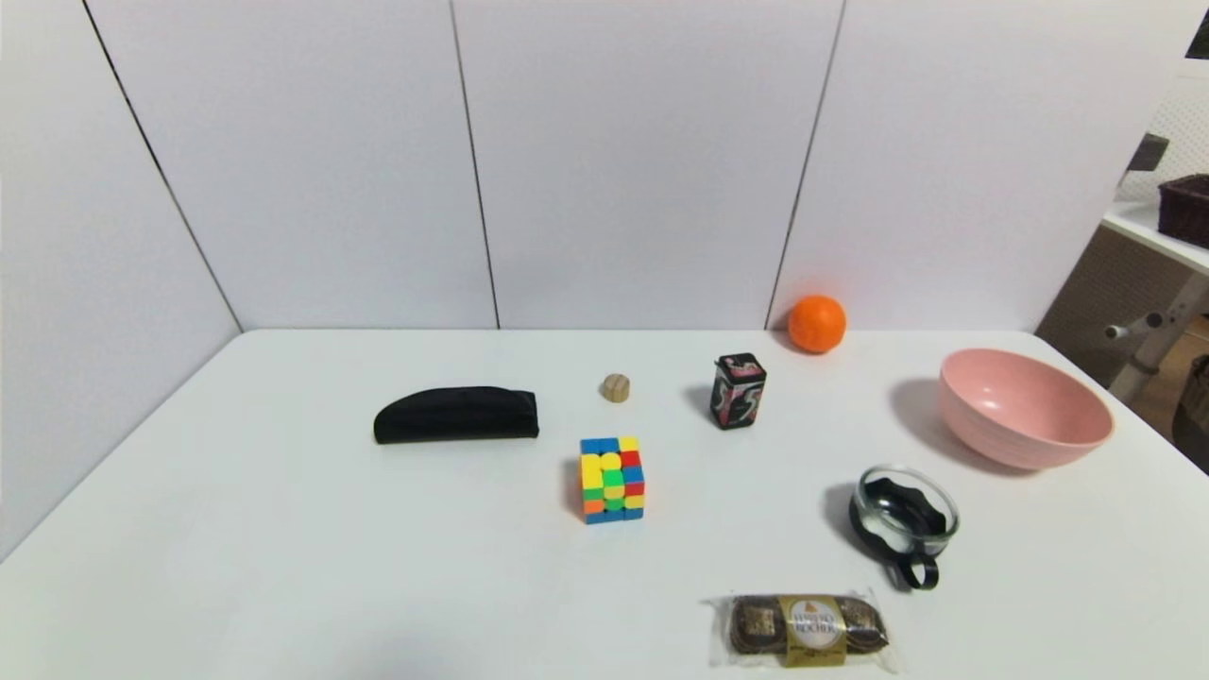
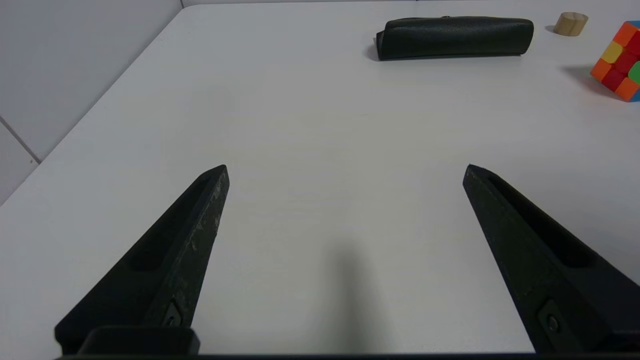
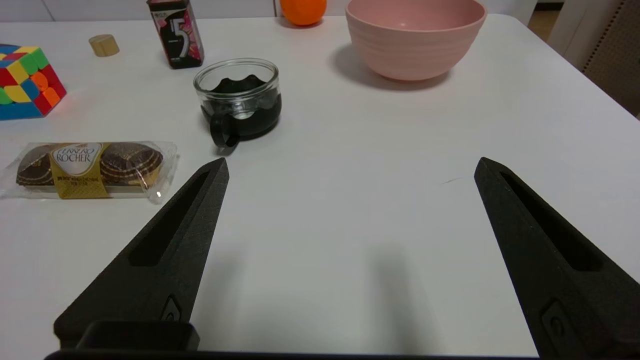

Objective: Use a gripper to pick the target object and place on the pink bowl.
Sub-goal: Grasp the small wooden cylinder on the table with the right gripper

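The target object, a tiny tan wooden knob [image 1: 615, 387], stands on the white table behind the colourful cube [image 1: 612, 478]; it also shows in the left wrist view [image 2: 570, 23] and the right wrist view [image 3: 104, 45]. The pink bowl [image 1: 1025, 408] sits at the right side of the table, empty [image 3: 415, 37]. Neither arm appears in the head view. My left gripper [image 2: 346, 170] is open over bare table near the front left. My right gripper [image 3: 351, 167] is open over bare table near the front right, well short of the bowl.
A black pouch [image 1: 456, 415] lies left of the knob. A black patterned tin [image 1: 738, 390] and an orange ball [image 1: 816, 323] stand farther back. A small glass bowl [image 1: 905, 515] on a black holder and a chocolate pack [image 1: 808, 628] sit toward the front right.
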You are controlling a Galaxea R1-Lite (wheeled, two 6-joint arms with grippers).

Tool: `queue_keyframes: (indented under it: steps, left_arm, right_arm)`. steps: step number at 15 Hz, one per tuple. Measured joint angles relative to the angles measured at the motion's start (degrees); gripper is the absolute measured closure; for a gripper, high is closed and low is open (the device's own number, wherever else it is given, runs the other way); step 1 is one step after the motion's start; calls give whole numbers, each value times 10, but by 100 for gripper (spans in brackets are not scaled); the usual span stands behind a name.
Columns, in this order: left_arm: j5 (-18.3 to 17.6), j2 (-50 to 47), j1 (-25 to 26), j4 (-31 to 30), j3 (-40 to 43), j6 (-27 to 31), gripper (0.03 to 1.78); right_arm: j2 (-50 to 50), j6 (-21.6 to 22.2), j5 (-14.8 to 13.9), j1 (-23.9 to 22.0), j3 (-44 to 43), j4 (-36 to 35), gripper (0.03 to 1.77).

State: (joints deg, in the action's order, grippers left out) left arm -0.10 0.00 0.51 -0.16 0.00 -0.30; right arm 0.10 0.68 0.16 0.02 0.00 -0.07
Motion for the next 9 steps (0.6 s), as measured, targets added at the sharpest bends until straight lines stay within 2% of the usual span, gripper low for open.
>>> queue_keyframes:
  steps: [4, 6, 9]
  left_arm:
    - [0, 0, 0, 0, 0, 0, 12]
    - [0, 0, 0, 0, 0, 0, 12]
    - [0, 0, 0, 0, 0, 0, 12]
  right_arm:
    - [22, 1, 10, 1, -16, -29, 10]
    - [85, 2, 26, 9, -47, -71, 10]
    - [228, 2, 46, 62, -167, -127, 10]
